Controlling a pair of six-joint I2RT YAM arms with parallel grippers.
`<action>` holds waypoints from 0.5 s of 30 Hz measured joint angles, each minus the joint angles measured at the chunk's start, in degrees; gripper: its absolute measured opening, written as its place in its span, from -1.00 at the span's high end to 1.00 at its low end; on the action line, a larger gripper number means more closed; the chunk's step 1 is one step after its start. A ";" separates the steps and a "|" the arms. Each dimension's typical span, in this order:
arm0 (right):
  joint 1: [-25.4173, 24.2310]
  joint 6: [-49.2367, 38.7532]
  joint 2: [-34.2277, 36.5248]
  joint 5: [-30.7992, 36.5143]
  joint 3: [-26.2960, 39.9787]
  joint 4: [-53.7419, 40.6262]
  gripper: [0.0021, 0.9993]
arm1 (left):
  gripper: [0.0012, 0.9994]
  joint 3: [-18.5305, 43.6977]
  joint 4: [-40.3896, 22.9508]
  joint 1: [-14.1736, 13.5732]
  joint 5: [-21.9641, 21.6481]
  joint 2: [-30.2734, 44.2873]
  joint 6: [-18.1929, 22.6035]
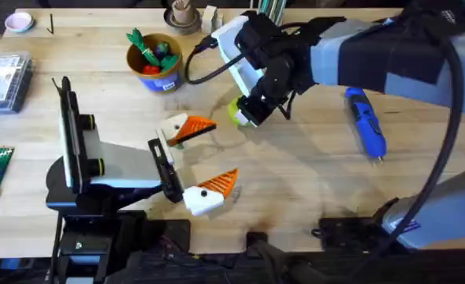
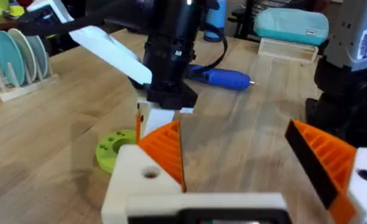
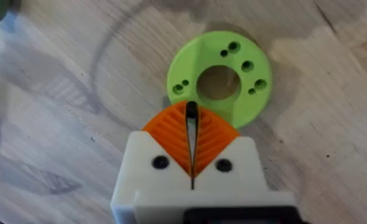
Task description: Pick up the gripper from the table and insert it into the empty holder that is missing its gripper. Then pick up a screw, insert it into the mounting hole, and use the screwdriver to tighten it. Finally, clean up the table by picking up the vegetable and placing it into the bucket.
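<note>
Right wrist view: the right end effector (image 3: 191, 121) has its orange pads pressed together on a small dark piece, which I take for the screw (image 3: 191, 112), just above the green disc (image 3: 258, 99) near the middle of the counter (image 1: 295, 189). The left end effector (image 1: 225, 150) lies close by, toward the near edge, fingers apart and holding nothing, both already carrying orange tips. To do this step well, lift straight off the disc, keep the pinch firm, and line the screw squarely with the hole in the white finger base. The screwdriver (image 1: 366, 125) lies toward the right edge, the bucket (image 1: 169, 75) by the far edge. The disc and the cable crowd the approach.
</note>
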 joint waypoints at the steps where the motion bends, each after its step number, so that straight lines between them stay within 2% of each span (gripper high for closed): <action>1: -0.14 0.00 -0.03 0.00 0.02 -0.21 0.99 | -0.99 0.00 0.00 0.00 0.00 0.00 0.00; 6: -1.20 0.00 -1.52 0.06 0.02 -2.35 0.99 | -0.99 0.00 0.00 0.00 0.00 0.00 0.00; 15: -2.57 -0.02 -9.22 0.06 0.11 -2.85 0.99 | -0.99 0.00 0.00 0.00 0.00 0.00 0.00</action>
